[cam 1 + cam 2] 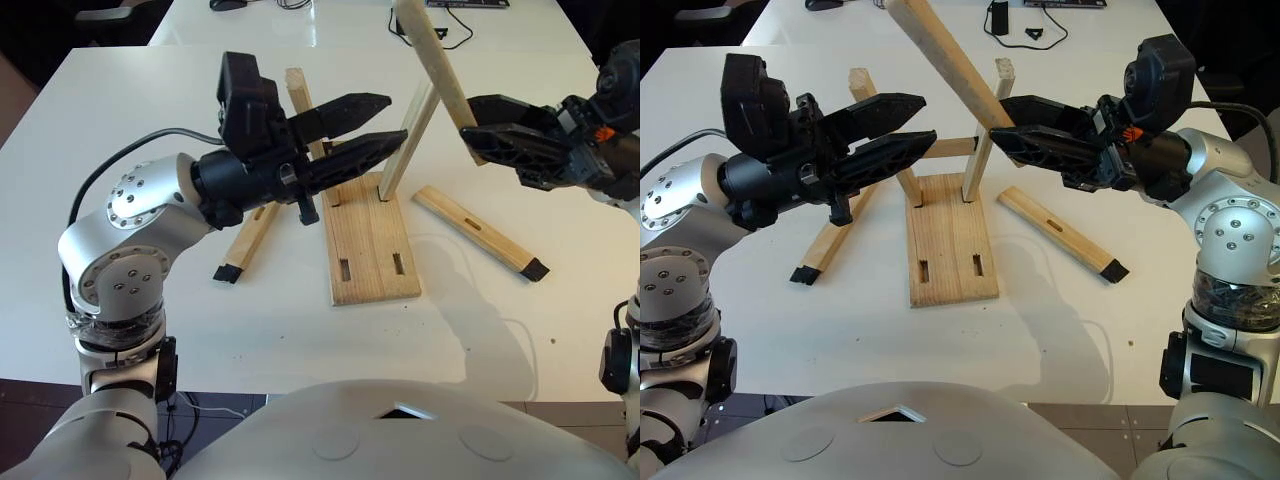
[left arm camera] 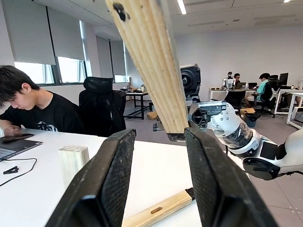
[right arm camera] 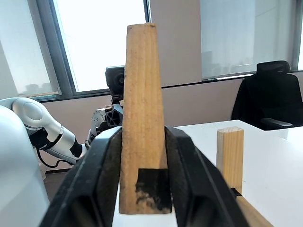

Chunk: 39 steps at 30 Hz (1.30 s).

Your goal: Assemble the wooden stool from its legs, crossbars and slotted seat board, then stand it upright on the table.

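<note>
The slotted seat board (image 1: 368, 245) lies flat mid-table. Two legs stand in its far slots, one (image 1: 983, 135) near the middle and one (image 1: 878, 125) leaning to the left, with a crossbar (image 1: 952, 148) between them. My right gripper (image 1: 998, 122) is shut on the black-tipped end of a second crossbar (image 1: 940, 55), held tilted above the board; the right wrist view shows that crossbar (image 3: 142, 118) clamped between the fingers. My left gripper (image 1: 928, 118) hovers open just left of the upright legs, holding nothing; its fingers (image 2: 104, 184) frame the held crossbar (image 2: 151, 61).
One loose leg (image 1: 250, 240) lies left of the board, another slotted one (image 1: 480, 232) lies to its right. A second table behind carries cables and small devices. A person sits at a desk in the left wrist view.
</note>
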Each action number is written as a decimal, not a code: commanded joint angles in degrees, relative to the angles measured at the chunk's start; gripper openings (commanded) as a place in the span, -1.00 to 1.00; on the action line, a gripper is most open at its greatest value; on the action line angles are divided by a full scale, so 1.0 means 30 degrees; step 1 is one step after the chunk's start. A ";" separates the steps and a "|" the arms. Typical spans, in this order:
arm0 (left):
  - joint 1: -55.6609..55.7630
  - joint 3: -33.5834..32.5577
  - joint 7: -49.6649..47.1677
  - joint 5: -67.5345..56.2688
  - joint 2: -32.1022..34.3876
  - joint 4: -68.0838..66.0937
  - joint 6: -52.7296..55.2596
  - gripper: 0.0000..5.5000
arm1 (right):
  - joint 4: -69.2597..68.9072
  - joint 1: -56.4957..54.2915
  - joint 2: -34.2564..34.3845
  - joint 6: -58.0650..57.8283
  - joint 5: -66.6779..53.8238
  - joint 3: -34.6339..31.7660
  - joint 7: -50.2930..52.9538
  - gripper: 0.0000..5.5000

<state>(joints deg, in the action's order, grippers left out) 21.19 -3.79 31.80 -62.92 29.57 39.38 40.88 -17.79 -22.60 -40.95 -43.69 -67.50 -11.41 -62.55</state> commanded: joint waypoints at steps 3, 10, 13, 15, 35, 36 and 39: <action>0.0595 0.0070 -0.0364 -0.0865 -0.0156 -0.0118 0.0034 -0.30 | -0.0163 -0.0218 0.0055 0.0003 0.0630 0.0727 -0.0978 -0.53; 0.1093 0.0166 -0.0774 -0.2016 -0.0308 -0.0229 0.0160 0.03 | 0.0100 -0.0051 0.0357 0.0568 0.1950 0.1481 -0.1623 -0.53; 0.1155 0.0278 -0.0644 -0.2173 -0.0130 -0.0253 0.0211 0.03 | 0.0093 0.0059 0.0495 0.0788 0.2414 0.1773 -0.1780 -0.53; 0.1055 0.0541 -0.0263 -0.1870 0.0094 -0.0171 0.0246 0.03 | 0.0034 0.0159 0.0613 0.0895 0.2649 0.1901 -0.1877 -0.53; -0.0022 0.1798 0.2185 0.0623 0.1320 0.0524 -0.0747 -0.53 | -0.0273 0.0735 0.0711 0.2055 0.5131 0.2444 -0.2167 -0.15; 0.0004 0.1666 0.2352 0.0856 0.1487 0.0533 -0.0879 -0.53 | -0.0359 0.0967 0.0573 0.2156 0.5324 0.2409 -0.2227 -0.15; -0.0058 0.1027 0.3041 0.1383 0.2347 0.0758 -0.1175 -0.53 | -0.0192 0.1616 0.0318 0.2548 0.5832 0.1925 -0.2103 -0.15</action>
<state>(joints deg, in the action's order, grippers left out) 21.15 0.57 38.47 -59.41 34.19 40.13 38.03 -18.96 -19.12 -38.70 -36.99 -51.84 -4.25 -70.05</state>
